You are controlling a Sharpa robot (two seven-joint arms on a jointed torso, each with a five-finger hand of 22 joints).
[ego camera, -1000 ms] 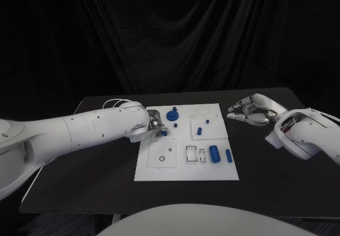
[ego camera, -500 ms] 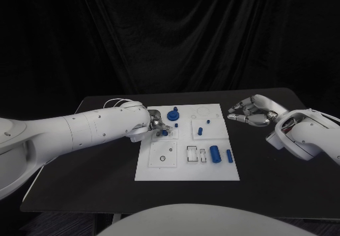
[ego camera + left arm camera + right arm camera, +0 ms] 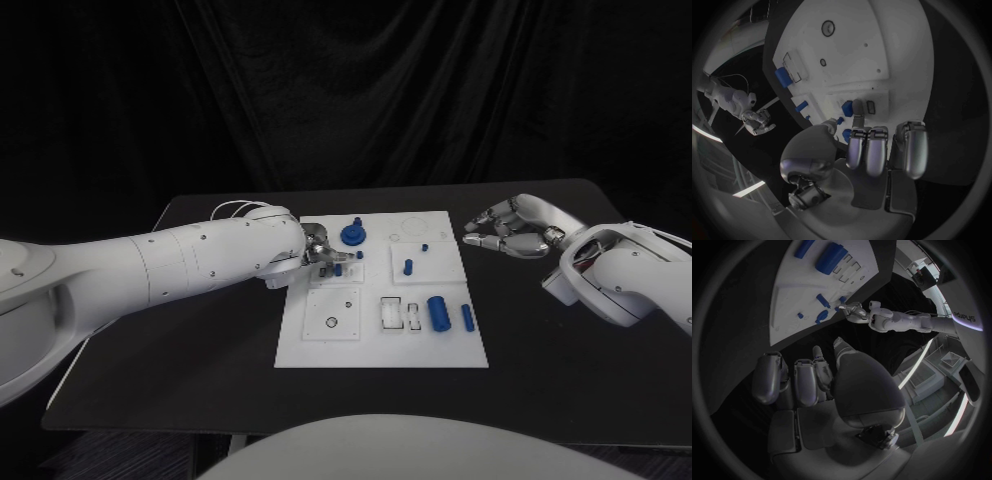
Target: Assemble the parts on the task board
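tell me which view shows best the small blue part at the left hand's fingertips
The left wrist view: the small blue part sits at the left hand's fingertips over the task board, unobstructed. In the head view the part is tiny beside the hand. The right wrist view shows that hand far off, the part unclear.

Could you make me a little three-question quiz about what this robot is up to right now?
1. True or false: the right hand rests on the task board.
2. Which hand works at the board's left side? A) left hand B) right hand
3. Fill in: the two long blue parts lie side by side near the board's ____ edge.

Key: 1 false, it is over the black table beside the board. 2 A. 3 right.
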